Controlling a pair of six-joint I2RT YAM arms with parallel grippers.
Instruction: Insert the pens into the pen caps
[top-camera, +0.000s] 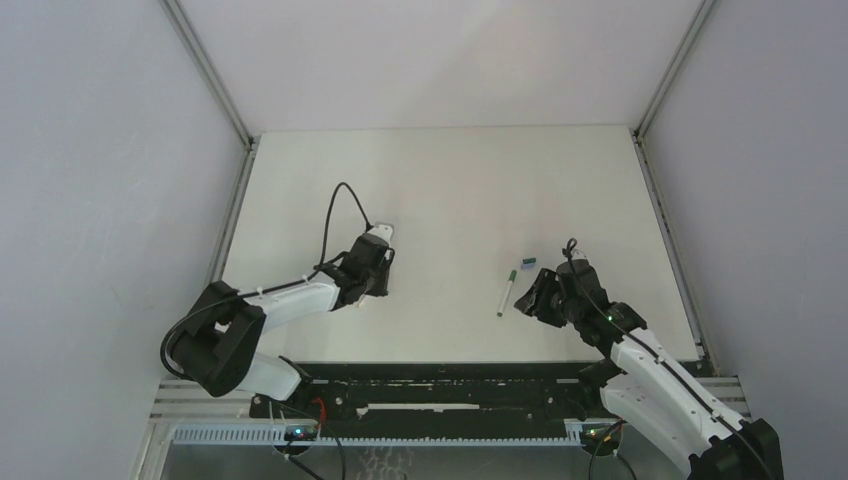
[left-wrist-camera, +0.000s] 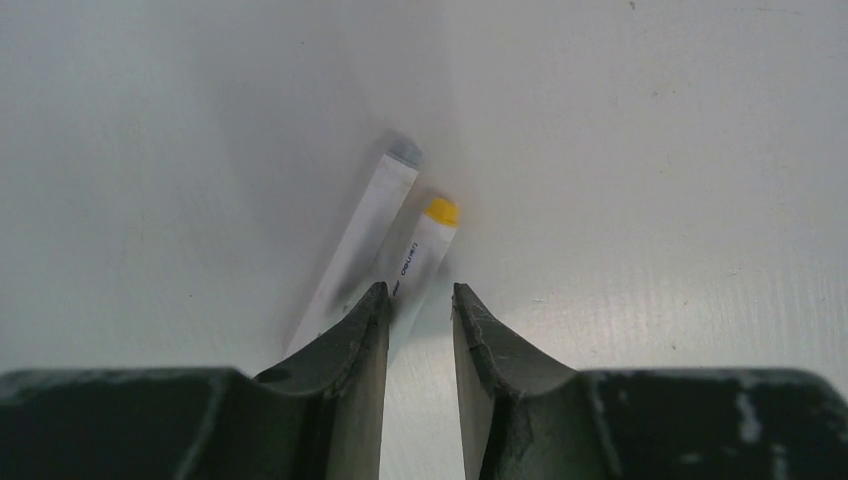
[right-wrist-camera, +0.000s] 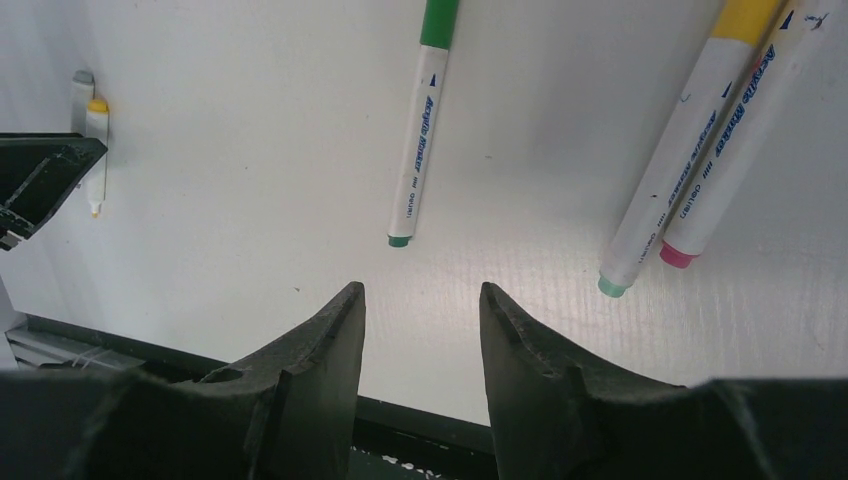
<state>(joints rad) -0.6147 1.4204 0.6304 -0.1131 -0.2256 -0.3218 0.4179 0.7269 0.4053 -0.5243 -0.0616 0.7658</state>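
Right wrist view: green pen (right-wrist-camera: 418, 140) seems capped. Right gripper (right-wrist-camera: 420, 300) parted, empty, just short of it. Left gripper (left-wrist-camera: 418, 300) narrowly open over yellow-ended pen (left-wrist-camera: 428, 245), not clamping. Blue cap (top-camera: 527, 262) loose near green pen; capping unfinished.

Two pens (left-wrist-camera: 355, 245) at the left tool (left-wrist-camera: 420, 295), three pens (right-wrist-camera: 418, 140) at the right tool (right-wrist-camera: 422, 290), one loose blue cap (top-camera: 527, 262)

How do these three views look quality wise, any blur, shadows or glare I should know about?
Top external: even, soft light, no glare on the table. Left wrist: slightly soft; the print on the yellow-ended pen is barely legible, with a faint shadow along the grey-ended pen. Right wrist: sharpest, with readable lettering on the green-capped pen.
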